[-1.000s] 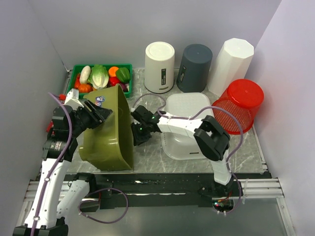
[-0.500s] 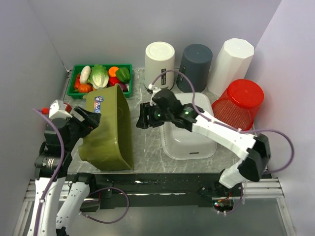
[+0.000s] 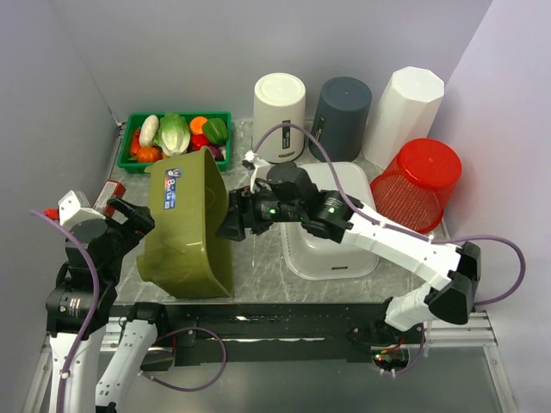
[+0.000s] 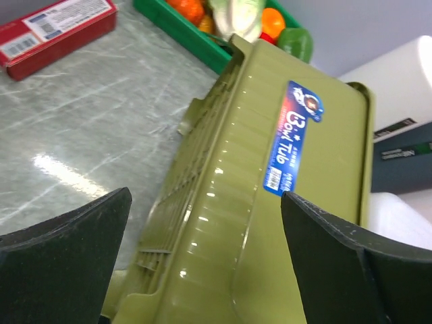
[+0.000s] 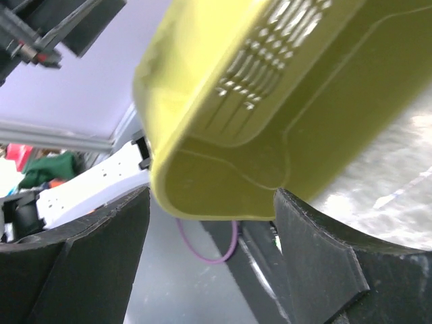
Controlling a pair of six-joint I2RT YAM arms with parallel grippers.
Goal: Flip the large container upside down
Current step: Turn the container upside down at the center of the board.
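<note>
Top external view: you've got the large container (image 3: 185,228), an olive-green tub, on the left half of the tabletop (image 3: 258,277), propped on one long side, mouth facing right and base turned toward the left arm. Change over the last second: both grippers have opened wider. A second ago each was less open, close to the tub. Now the left gripper (image 3: 138,222) has backed off to the left with fingers spread and nothing between them. The right gripper (image 3: 234,225) sits at the tub's right rim, also spread. Right wrist view shows the rim edge (image 5: 270,101) passing between its fingers with a gap on both sides, so no grip. Left wrist view shows the ribbed outer wall and blue label (image 4: 293,138) ahead of wide-open fingers (image 4: 67,256). My read: the flip is roughly half done. The tub is on edge, not yet mouth-down, and unsupported, so it could drop either way, and it likely needs a push from the left to finish. Looks glossy, stiff plastic, with slotted vents near the rim, and empty. Just right of it is the white basin (image 3: 331,219), behind it the green crate of toy vegetables (image 3: 178,133), and at far left a red box (image 4: 57,27).
</note>
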